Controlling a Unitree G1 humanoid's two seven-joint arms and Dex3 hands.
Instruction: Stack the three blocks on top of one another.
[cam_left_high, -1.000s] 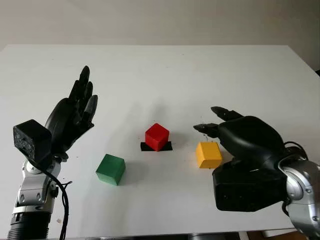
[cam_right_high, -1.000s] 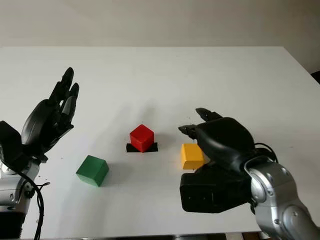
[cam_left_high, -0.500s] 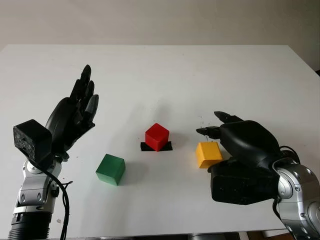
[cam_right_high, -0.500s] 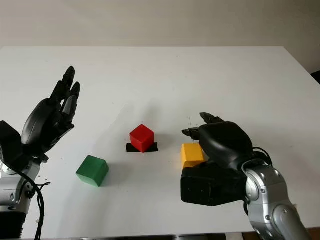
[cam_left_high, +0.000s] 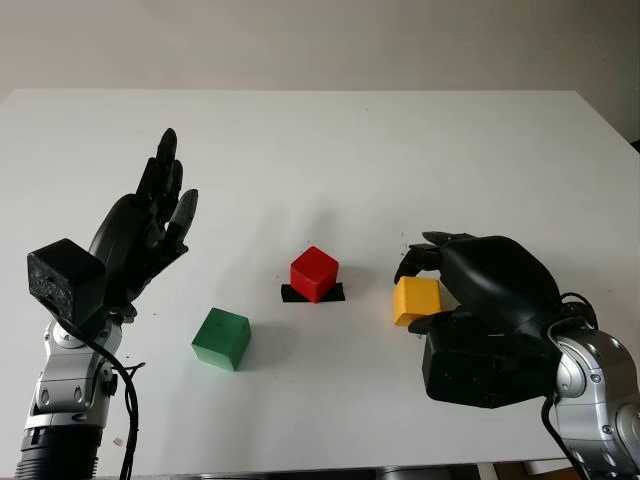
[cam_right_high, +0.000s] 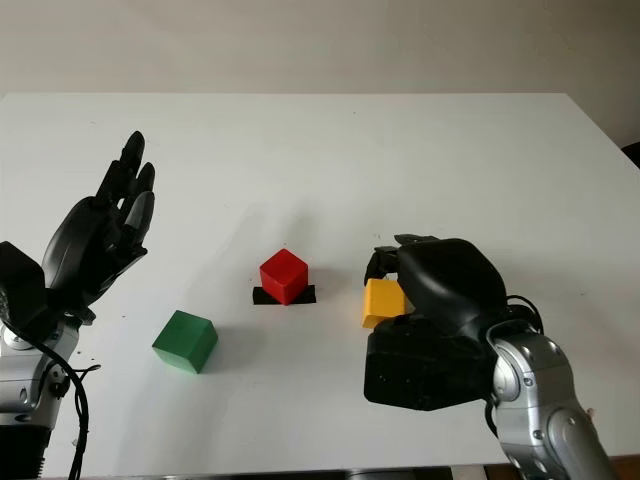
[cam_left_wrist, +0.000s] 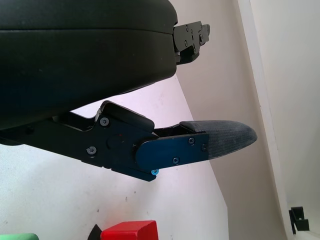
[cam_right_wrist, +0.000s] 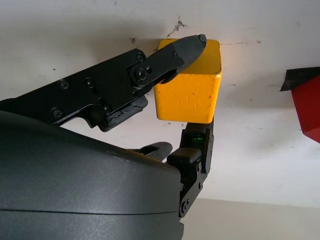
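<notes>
Yellow block (cam_left_high: 415, 299) sat clamped in the right hand (cam_left_high: 478, 290); that thin fingertip hold risked slipping when lifted. Left hand (cam_left_high: 140, 235) was open, far left.

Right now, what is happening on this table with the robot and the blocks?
The robot's right hand has closed its fingers around the yellow cube-shaped block, which sits on the white table to the right of the red cube-shaped block. The red block stands on a black mark near the table's middle. The green cube-shaped block lies apart, nearer the left. The left hand is open and raised above the table's left side. No block is stacked yet.
</notes>
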